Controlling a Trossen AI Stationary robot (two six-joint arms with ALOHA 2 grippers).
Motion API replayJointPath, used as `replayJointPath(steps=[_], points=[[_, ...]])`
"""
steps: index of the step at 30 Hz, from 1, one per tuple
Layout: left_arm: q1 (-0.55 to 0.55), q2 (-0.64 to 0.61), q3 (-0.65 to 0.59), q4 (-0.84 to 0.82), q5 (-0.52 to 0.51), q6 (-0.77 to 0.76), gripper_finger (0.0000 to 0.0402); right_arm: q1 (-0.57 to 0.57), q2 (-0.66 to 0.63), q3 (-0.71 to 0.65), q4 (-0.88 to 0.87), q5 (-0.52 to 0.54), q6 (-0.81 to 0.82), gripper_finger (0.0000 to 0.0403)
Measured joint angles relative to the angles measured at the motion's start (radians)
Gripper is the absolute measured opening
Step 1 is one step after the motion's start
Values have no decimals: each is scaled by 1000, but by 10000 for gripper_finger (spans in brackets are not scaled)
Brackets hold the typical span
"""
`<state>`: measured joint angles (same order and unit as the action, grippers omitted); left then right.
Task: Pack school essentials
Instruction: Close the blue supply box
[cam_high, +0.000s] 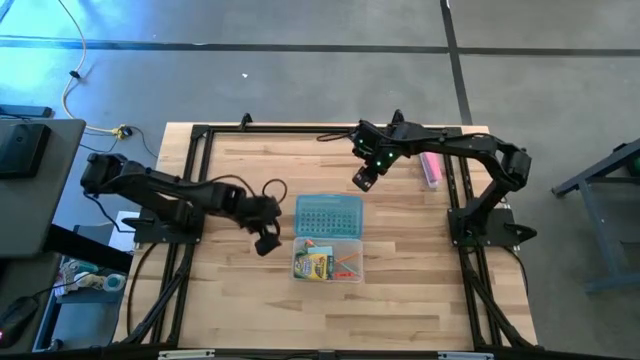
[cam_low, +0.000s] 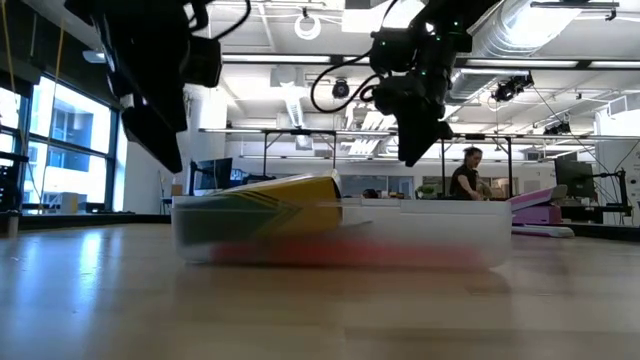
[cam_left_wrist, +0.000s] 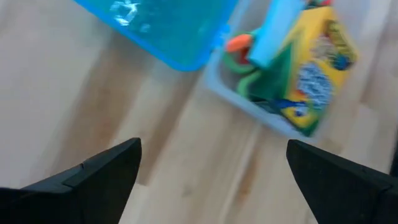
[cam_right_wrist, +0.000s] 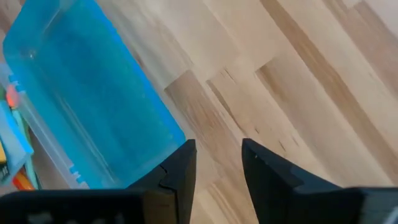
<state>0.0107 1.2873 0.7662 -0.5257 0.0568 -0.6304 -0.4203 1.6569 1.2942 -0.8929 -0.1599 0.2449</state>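
A clear case lies open mid-table, its teal lid (cam_high: 328, 213) folded back toward the far edge. The tray (cam_high: 352, 247) holds the yellow-green crayon box (cam_high: 312, 265), orange pens (cam_high: 345, 268), green scissor handles (cam_left_wrist: 245, 68) and a light-blue note pad (cam_left_wrist: 277, 31). My left gripper (cam_high: 265, 241) hovers just left of the tray with its fingers wide open (cam_left_wrist: 211, 168). My right gripper (cam_high: 363, 180) hangs above the table just beyond the lid's far right corner. Its fingers are a narrow gap apart (cam_right_wrist: 217, 168) and hold nothing.
A pink rectangular bar (cam_high: 431, 168) lies by the far right frame rail, beneath the right arm. Black frame rails (cam_high: 196, 190) run along the table's left, right and far sides. Bare wood shows on the near side of the tray (cam_high: 330, 315). A person (cam_low: 466, 172) stands in the room behind.
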Motion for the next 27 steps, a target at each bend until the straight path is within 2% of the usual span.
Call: replayJointPath(steps=[4,9,15,17,23,27], points=[[-100,0,0,50,-66,-121,387,-5,0,0,6,-8,-60,137],[-218,25,0,102,-161,-290,387,2,0,0,46,-8,-86,181],[-324,129,0,137,-205,-406,387,9,31,0,53,-15,-105,199],[-346,162,0,141,-209,-445,387,10,57,0,65,-20,-137,199],[-376,278,2,312,-206,-511,387,-2,140,0,104,-17,-160,199],[-378,345,3,366,-211,-573,387,-15,183,0,127,-13,-159,199]])
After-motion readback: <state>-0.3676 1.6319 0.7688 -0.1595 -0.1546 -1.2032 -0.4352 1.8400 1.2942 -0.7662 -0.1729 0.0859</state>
